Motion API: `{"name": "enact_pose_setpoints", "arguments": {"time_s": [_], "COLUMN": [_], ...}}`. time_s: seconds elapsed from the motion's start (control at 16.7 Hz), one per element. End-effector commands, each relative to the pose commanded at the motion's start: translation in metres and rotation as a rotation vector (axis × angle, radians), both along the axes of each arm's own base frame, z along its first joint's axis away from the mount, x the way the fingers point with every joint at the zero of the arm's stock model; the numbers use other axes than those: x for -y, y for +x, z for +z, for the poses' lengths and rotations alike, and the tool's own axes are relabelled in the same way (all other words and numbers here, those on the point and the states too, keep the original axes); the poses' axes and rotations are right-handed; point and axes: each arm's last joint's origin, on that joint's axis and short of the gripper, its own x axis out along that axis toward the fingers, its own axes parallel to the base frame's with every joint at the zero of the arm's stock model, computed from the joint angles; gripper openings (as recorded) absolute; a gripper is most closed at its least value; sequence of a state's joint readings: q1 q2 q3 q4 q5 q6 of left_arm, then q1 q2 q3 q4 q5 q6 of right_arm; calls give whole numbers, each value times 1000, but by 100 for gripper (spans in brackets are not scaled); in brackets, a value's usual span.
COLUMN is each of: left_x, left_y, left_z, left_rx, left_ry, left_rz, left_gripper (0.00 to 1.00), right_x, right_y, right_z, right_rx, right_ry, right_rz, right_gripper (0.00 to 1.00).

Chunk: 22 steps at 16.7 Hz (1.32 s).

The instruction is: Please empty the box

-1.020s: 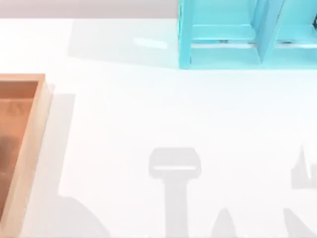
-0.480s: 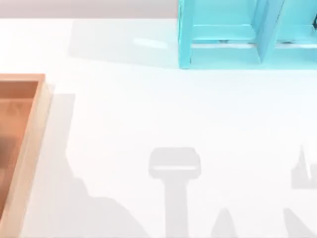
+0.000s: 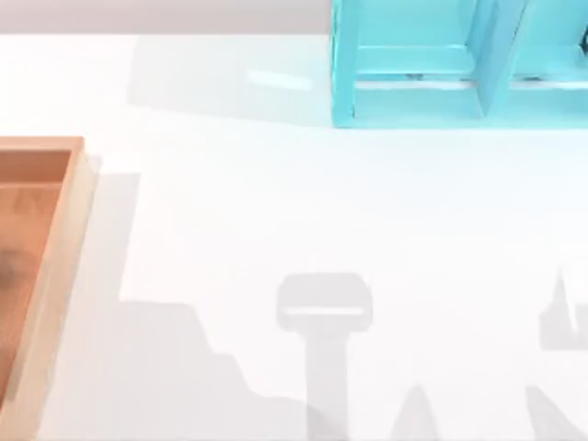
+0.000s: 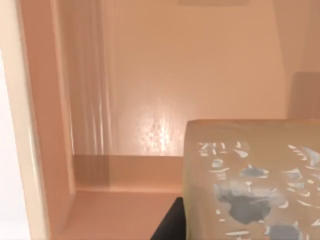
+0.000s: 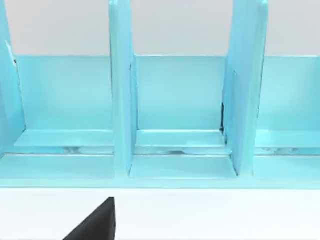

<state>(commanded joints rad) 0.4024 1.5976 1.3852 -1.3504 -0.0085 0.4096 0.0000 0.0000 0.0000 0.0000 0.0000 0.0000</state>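
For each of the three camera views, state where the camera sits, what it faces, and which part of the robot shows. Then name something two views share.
Top view: above the table, looking down; arm shadows on the table.
Left wrist view: on the left arm, close inside the box, facing a tan cube; a dark gripper part at the picture's edge.
Right wrist view: on the right arm, facing the turquoise shelf unit; a dark finger.
Shared: the box in top and left wrist; the shelf in top and right wrist.

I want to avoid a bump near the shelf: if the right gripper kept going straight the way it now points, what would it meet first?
Probably the turquoise shelf unit: the right wrist view faces its open compartments across bare white table, with nothing between. Depth is unclear.
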Motion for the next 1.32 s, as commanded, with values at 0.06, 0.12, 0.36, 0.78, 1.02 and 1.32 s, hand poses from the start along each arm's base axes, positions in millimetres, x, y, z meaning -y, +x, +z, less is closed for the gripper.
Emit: {"name": "enact_pose_setpoints", "arguments": {"time_s": [0.06,0.12,0.36,0.78,1.02,1.32], "left_x": [0,-1,13,155,255,310], "left_y": [0,0,17,72,51,9], "left_z": [0,-2,-2,-34,-65,-87], "left_rx": [0,-4,20,63,35,2], "left_ry": [0,-1,20,26,-2,-11], "left_rz": [0,1,-45,-127,-81,-8], "left_gripper": [0,0,0,0,0,0], "right_x": [0,0,0,0,0,0], "right_y": [0,0,0,0,0,0], "right_z": [0,0,0,0,0,0], "right_rx": [0,0,0,0,0,0], "right_ry": [0,0,0,0,0,0], "right_rz": [0,0,0,0,0,0], "right_gripper": [100,100,100,100,100,100]}}
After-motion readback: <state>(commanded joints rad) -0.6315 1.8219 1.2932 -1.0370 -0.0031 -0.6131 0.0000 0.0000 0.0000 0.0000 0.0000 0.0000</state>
